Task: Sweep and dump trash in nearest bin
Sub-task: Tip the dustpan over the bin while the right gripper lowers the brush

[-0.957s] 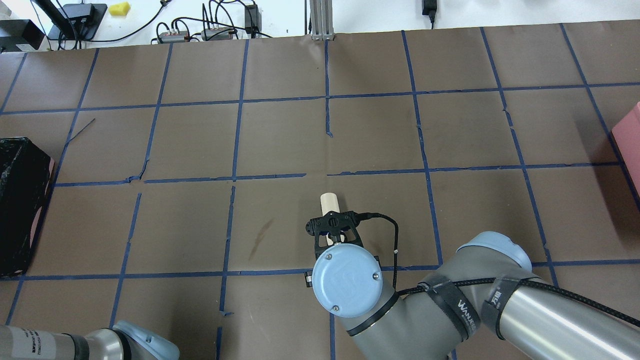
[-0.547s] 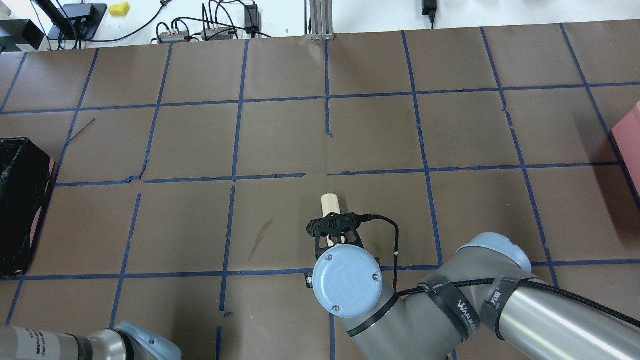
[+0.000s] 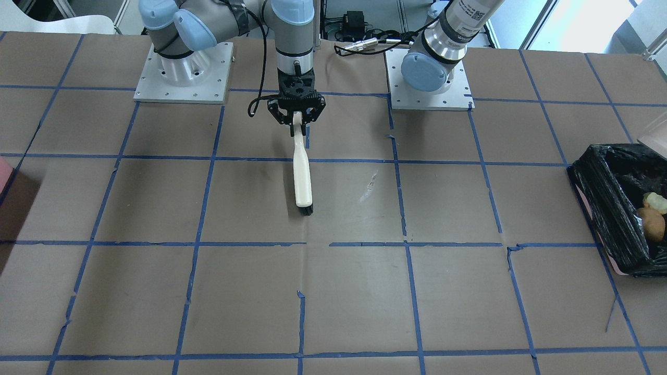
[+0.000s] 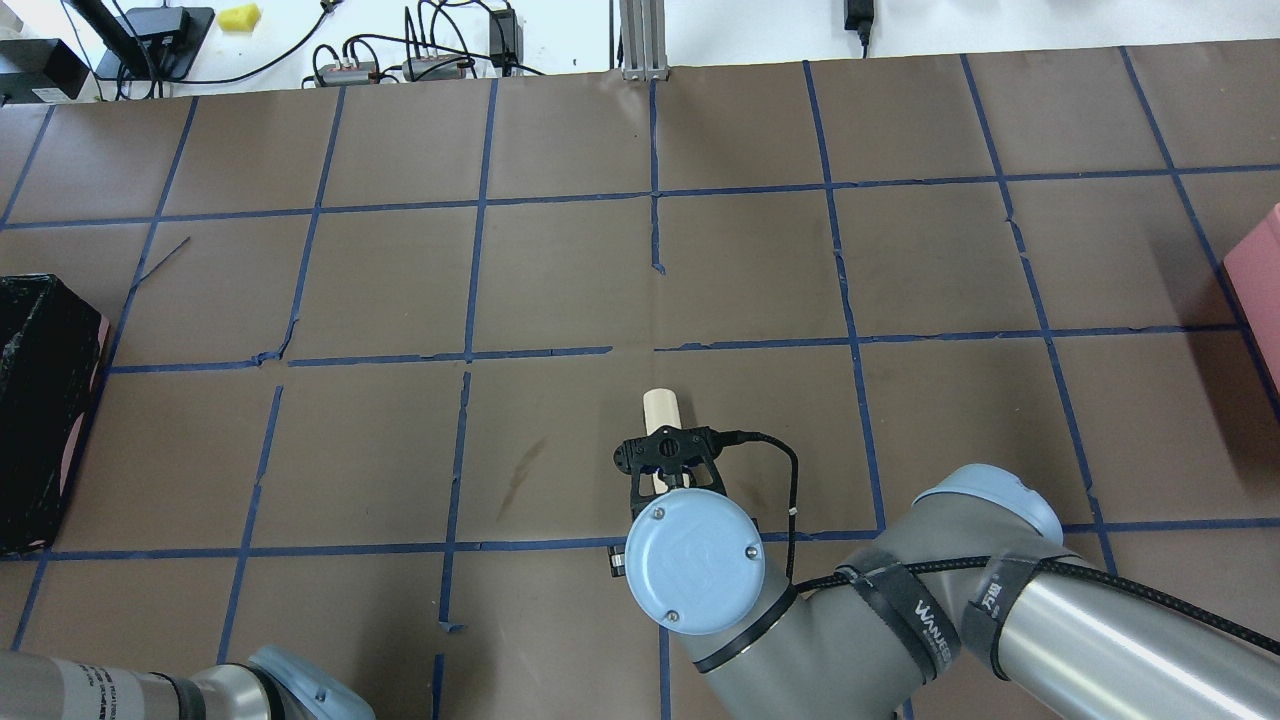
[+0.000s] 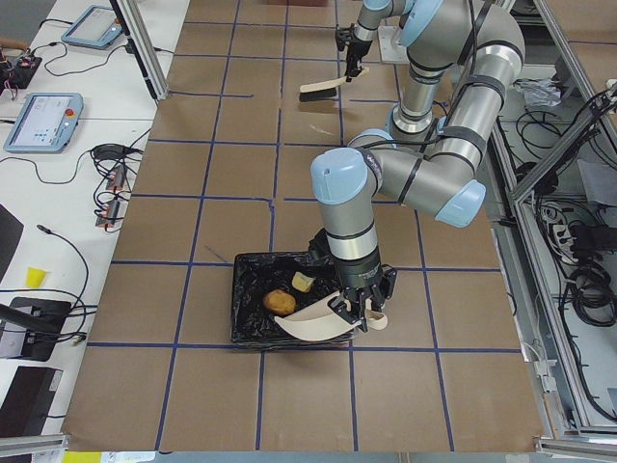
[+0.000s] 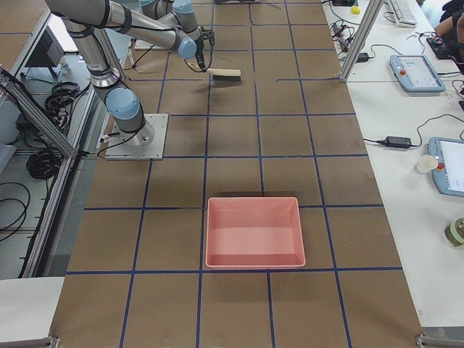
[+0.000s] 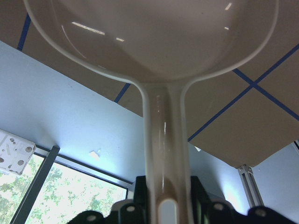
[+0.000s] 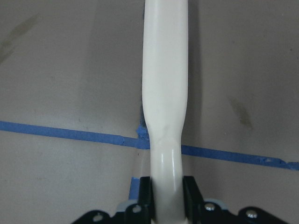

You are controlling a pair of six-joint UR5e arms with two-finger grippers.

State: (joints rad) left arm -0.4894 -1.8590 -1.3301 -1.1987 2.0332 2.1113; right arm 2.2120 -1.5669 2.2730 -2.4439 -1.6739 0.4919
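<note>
Where the brown-paper-covered table [image 4: 400, 280] with its blue tape grid fills every exterior view, two grey arms with pale blue joint caps reach over it. The right arm [image 4: 1100, 630] enters from the lower right of the overhead view. The left arm [image 5: 424, 183] is the large near one in the left side view, folded down toward the lower middle of the frame.

A shallow rectangular pink tray [image 6: 254, 232] lies in the lower middle of the right side view, well apart from both arms.

A boxy bin lined with a crinkled glossy black plastic bag [image 3: 599, 203] stands at the right edge of the front-facing view.

A cream plastic dustpan [image 5: 310, 328] hangs tilted over the bin's lower right rim in the left side view. The left gripper [image 7: 168, 196] is clamped on its handle, black fingers tight on either side.

A cream-handled brush with black bristles [image 3: 302, 179] sits upper centre in the front-facing view, handle running down the frame. The right gripper [image 3: 297, 115] is clenched on the handle's upper end. Whether the bristles touch the paper, I cannot tell.

Trash is inside the bin: an orange-tan oval lump [image 3: 652, 225], and a pale yellow-green chunk [image 3: 655, 201] just above it in the frame.
</note>
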